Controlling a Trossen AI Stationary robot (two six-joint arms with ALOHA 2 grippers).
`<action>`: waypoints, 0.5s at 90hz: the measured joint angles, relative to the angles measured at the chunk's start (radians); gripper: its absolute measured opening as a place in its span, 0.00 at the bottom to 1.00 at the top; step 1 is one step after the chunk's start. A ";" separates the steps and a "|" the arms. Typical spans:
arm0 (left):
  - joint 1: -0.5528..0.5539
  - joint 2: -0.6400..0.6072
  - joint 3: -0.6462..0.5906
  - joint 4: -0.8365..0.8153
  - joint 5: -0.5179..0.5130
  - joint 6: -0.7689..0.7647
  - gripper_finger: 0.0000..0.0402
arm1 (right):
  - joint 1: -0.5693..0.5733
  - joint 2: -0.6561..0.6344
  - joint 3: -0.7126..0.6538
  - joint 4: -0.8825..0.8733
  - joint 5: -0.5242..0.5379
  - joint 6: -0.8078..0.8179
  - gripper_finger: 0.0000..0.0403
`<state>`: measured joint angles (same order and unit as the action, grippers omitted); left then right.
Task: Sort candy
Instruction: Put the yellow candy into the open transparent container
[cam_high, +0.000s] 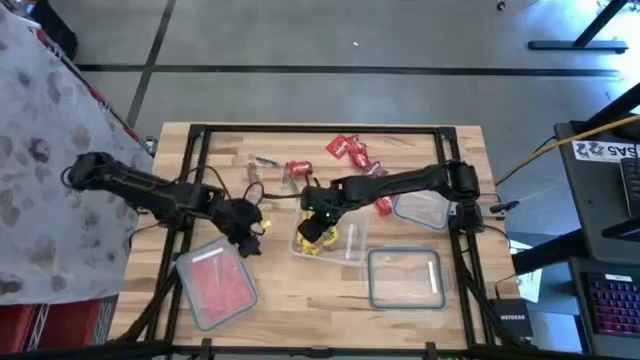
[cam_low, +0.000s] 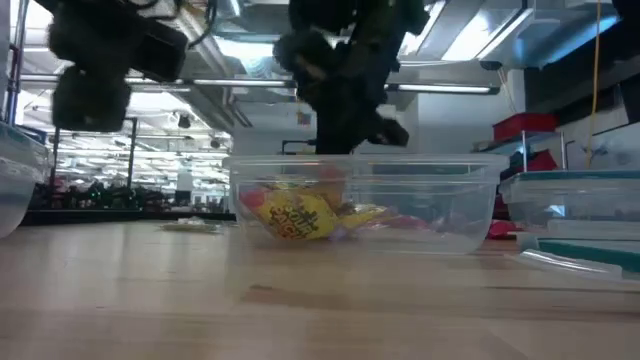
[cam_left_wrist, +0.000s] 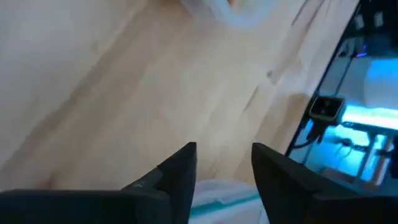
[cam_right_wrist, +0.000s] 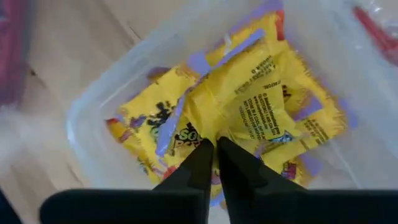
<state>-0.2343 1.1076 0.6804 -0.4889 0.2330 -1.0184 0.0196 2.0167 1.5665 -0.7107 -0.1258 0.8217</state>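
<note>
Yellow candy packets (cam_right_wrist: 261, 93) lie in a clear container (cam_high: 345, 245) at the table's middle; the low view shows them (cam_low: 295, 215) on its floor. My right gripper (cam_right_wrist: 216, 149) hangs over that container, shut on one yellow packet. Red candy (cam_high: 345, 150) and silvery-clear pieces (cam_high: 262, 162) lie loose on the far part of the table. My left gripper (cam_high: 250, 230) stands open over bare wood, left of the container, with nothing between its fingers (cam_left_wrist: 186, 165). My right gripper pinches a yellow packet by its raised edge (cam_right_wrist: 211, 134) between its two fingertips, pointing down from above. The wrapper's creases run toward the fingertips. The rest of the packet lies on the other yellow packets inside the container.
A container of red candy (cam_high: 215, 285) sits at the near left. A clear lid with a teal rim (cam_high: 405, 275) lies at the near right. Another container (cam_high: 422, 210) lies far right, with a red piece (cam_high: 383, 205) by it. Black frame bars run along the table's sides.
</note>
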 joint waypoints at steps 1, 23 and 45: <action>-0.009 0.000 0.000 0.000 -0.003 -0.004 0.34 | 0.000 0.001 0.000 0.003 0.001 0.002 0.07; -0.220 0.000 0.000 0.003 -0.157 -0.146 0.34 | 0.000 0.000 0.015 0.027 0.042 0.062 0.35; -0.304 0.000 0.000 0.002 -0.256 -0.229 0.34 | 0.021 -0.005 0.026 -0.109 0.024 0.063 0.42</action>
<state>-0.5380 1.1076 0.6804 -0.4866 -0.0230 -1.2479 0.0410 2.0113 1.5922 -0.8202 -0.1015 0.8848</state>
